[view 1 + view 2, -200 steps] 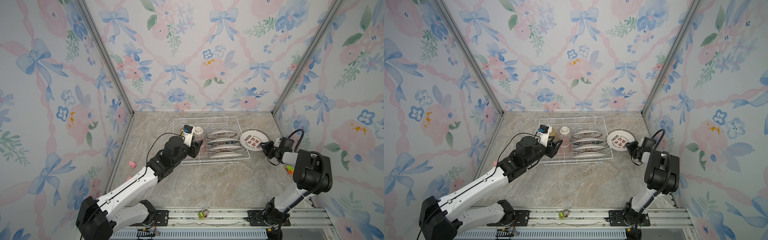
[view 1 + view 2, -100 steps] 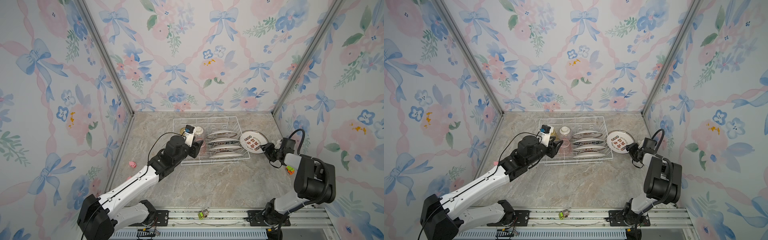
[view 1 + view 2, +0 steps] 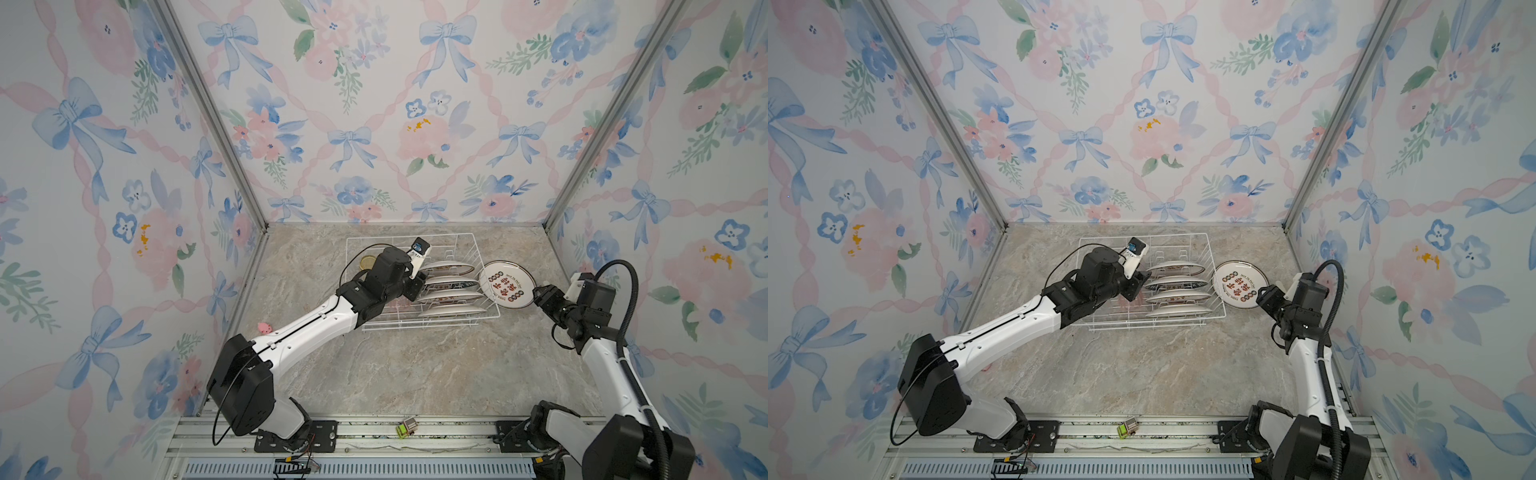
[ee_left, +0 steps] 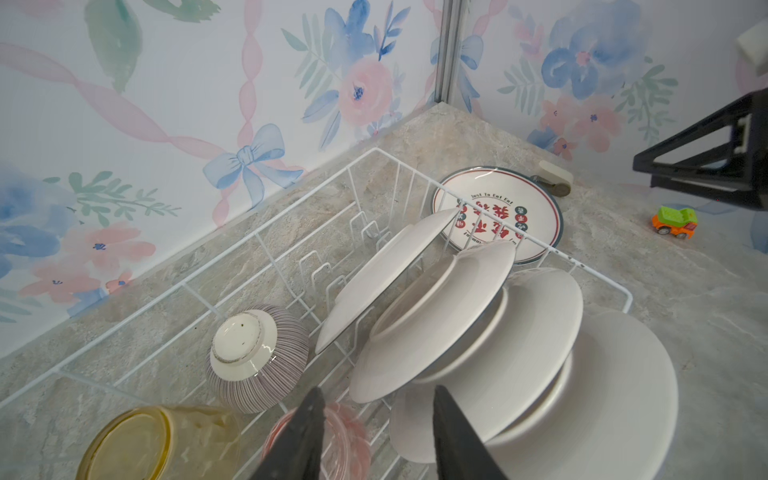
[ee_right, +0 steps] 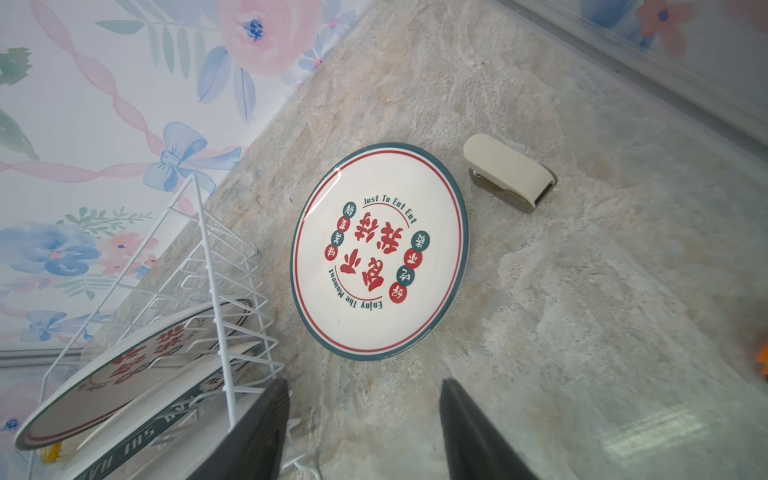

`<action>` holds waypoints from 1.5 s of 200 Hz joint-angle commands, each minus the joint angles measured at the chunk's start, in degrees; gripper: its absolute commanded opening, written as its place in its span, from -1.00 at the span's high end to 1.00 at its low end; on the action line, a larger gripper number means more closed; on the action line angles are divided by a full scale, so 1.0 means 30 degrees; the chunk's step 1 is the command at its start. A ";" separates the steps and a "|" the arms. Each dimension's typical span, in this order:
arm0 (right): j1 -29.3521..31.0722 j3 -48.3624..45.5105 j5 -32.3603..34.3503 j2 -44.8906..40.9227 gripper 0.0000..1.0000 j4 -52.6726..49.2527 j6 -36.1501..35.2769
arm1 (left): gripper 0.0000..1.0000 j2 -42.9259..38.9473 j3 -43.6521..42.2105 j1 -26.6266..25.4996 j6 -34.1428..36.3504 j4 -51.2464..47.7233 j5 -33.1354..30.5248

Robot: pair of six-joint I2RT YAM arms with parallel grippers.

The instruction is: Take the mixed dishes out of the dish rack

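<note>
- Floral wallpaper walls (image 3: 374, 124) enclose a marbled stone-look table (image 3: 415, 365). The white wire dish rack (image 3: 449, 322) sits toward the back.
- Left pincer (image 4: 378, 388) hangs with jaws apart over the translucent pink tumbler (image 4: 349, 436) inside the rack. Whether a finger touches it cannot be told.
- To pick it well: centre the jaws on the tumbler wall, close gently, then lift straight up, clear of the wire rim and the neighbouring plates.
- Rack contents: four white round plates (image 4: 436, 324) leaning in the prongs, an upturned ribbed purplish bowl (image 4: 257, 357), a translucent yellow tumbler (image 4: 158, 444), and the pink one.
- Right pincer (image 5: 363, 386) is released and empty, just short of the lettered white plate (image 5: 380, 251) lying flat on the table beside the rack.
</note>
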 commanded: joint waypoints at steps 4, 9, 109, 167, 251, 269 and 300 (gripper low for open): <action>0.0620 0.1147 0.0320 -0.0842 -0.23 -0.2088 -0.0746 | 0.13 0.1583 0.1523 -0.0288 0.3479 -0.1304 -0.0123; 0.0719 0.1232 0.0276 -0.0942 -0.23 -0.2127 -0.0732 | 0.13 0.1858 0.1763 -0.0297 0.3843 -0.1302 -0.0032; 0.1305 0.1165 0.0003 -0.1667 -0.23 -0.1647 -0.0386 | 0.07 0.6009 0.6381 -0.0295 0.7475 -0.3392 -0.0463; 0.1327 0.0975 -0.0077 -0.1725 -0.23 -0.1255 -0.0305 | 0.06 0.7838 0.8295 -0.0274 0.8340 -0.3940 -0.0525; 0.0855 0.0696 -0.0415 -0.1691 -0.24 -0.0960 -0.0354 | 0.51 1.0169 1.0627 -0.0105 0.9797 -0.4934 -0.1548; 0.0782 0.0640 -0.0485 -0.1669 -0.24 -0.0822 -0.0293 | 0.54 1.0281 1.0744 -0.0075 0.9992 -0.4907 -0.1741; 0.0772 0.0524 -0.0604 -0.1612 -0.24 -0.0585 -0.0180 | 0.62 1.0557 1.1090 -0.0086 0.9991 -0.4883 -0.2458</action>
